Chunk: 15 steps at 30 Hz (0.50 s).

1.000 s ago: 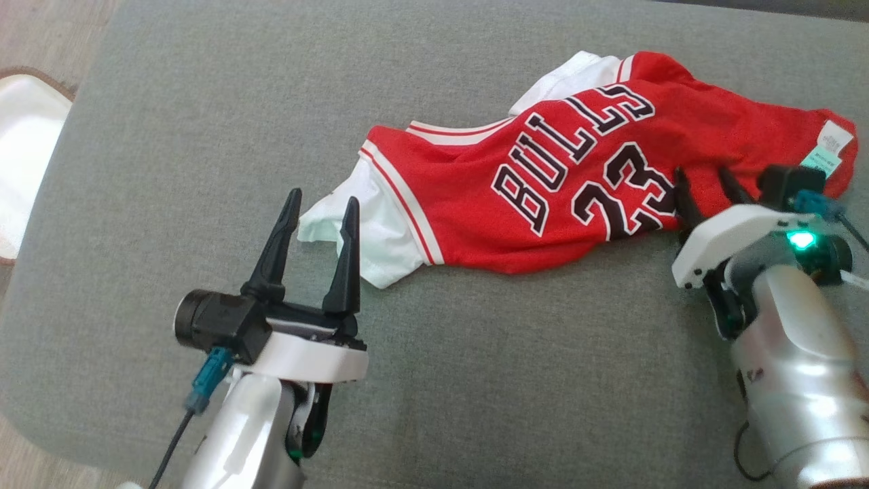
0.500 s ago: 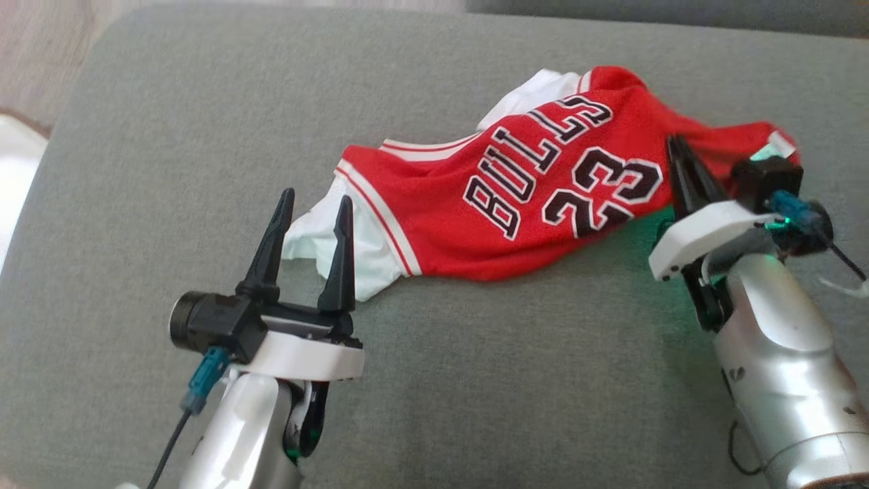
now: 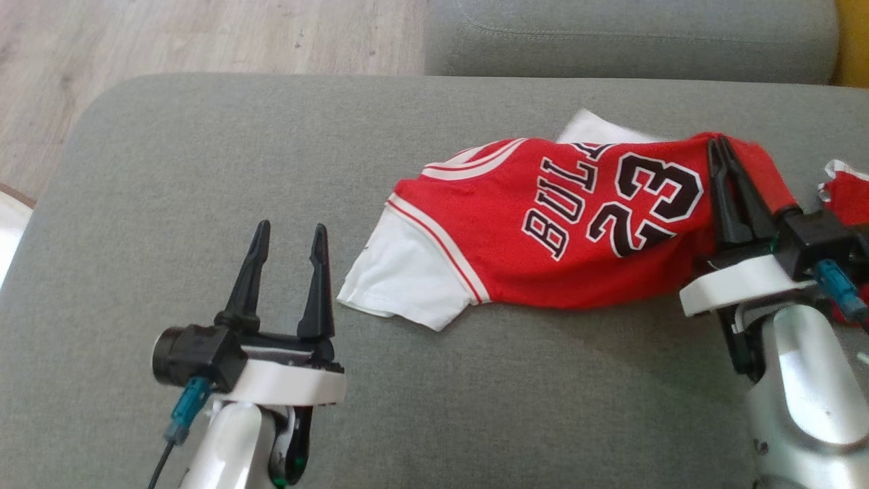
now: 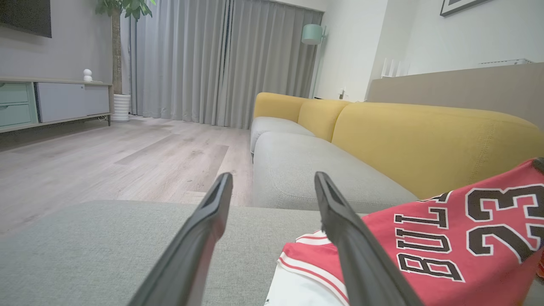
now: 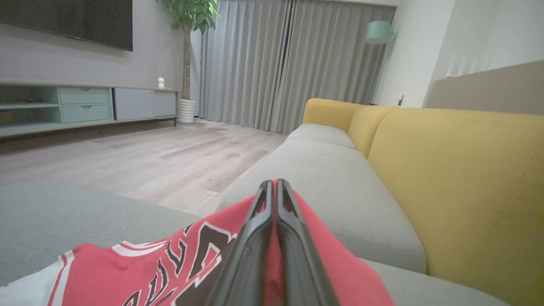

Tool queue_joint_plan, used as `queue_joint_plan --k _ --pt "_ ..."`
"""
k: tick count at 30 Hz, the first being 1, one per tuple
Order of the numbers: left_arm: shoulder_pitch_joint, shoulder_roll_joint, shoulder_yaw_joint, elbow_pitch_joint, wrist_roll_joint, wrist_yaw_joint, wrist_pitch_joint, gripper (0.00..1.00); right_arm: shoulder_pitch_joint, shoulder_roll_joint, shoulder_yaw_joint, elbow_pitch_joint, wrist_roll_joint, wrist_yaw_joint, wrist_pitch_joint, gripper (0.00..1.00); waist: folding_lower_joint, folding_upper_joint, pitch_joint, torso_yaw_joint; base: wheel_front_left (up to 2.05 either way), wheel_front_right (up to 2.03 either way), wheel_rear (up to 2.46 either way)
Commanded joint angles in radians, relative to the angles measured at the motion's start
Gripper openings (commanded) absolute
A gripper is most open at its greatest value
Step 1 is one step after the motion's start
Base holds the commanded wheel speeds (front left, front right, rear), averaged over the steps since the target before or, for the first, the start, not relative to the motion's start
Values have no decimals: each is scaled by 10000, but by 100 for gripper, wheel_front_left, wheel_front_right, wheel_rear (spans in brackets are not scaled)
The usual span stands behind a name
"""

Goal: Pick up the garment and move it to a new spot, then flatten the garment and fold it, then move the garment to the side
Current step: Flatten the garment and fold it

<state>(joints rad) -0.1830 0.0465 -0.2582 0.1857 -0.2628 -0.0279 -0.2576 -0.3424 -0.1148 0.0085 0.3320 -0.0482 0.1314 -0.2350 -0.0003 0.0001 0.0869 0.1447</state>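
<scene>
- The garment [image 3: 577,238] – a red jersey with black-and-white "BULLS 23" lettering and white trim – lies across the right half of a grey cushion [image 3: 204,204], its print facing up.
- Its white sleeve [image 3: 407,278] forms the left end and rests flat on the cushion, pointing towards the robot's left.
- Its right end rises off the cushion in a ridge and drapes down on both sides of two dark fingers.
- The right gripper [image 3: 721,146] has its fingers pressed together with a fold of the red cloth pinched between them. The right wrist view shows the cloth falling away on either side of the closed pair.
- A further bit of red and white cloth shows just beyond the right wrist, at the head view's right edge.
- The left gripper [image 3: 290,229] stands with its jaws wide apart and nothing between them. It is above bare cushion, just left of the white sleeve and not touching it.
- In the left wrist view the jersey's striped edge lies behind the right-hand finger.
- Beyond the cushion comes a second grey seat [image 3: 611,34] with a yellow backrest [image 4: 425,140] – and to the left of that, pale wood floor [image 3: 204,34].
- Grey curtains [image 4: 212,63] hang at the far end of the room.
</scene>
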Motion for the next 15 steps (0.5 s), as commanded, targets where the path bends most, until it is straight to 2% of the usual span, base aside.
queue_joint_plan --k 1,5,8,11,15 --pt "-239 38 308 -395 50 -71 -42 100 -262 89 56 -830 -351 -7 211 0 3 -1 16 110 0 0 0" --pt "-260 38 179 -464 -37 -59 -42 100 -213 126 -98 -1492 -681 -7 692 0 3 -1 189 365 0 0 0" --pt "-376 38 -46 -509 -156 -27 -42 100 -561 -212 -39 -1616 -922 -7 1148 0 3 -1 510 725 0 0 0" --pt "-564 38 -282 -528 -281 26 -42 100 -1302 -845 133 -1151 -1037 -7 1535 0 3 -1 919 1114 0 0 0" --pt "-861 38 -638 -508 -415 87 -42 100 -2654 -1900 608 235 -998 -7 1887 0 3 -1 1444 1674 0 0 0"
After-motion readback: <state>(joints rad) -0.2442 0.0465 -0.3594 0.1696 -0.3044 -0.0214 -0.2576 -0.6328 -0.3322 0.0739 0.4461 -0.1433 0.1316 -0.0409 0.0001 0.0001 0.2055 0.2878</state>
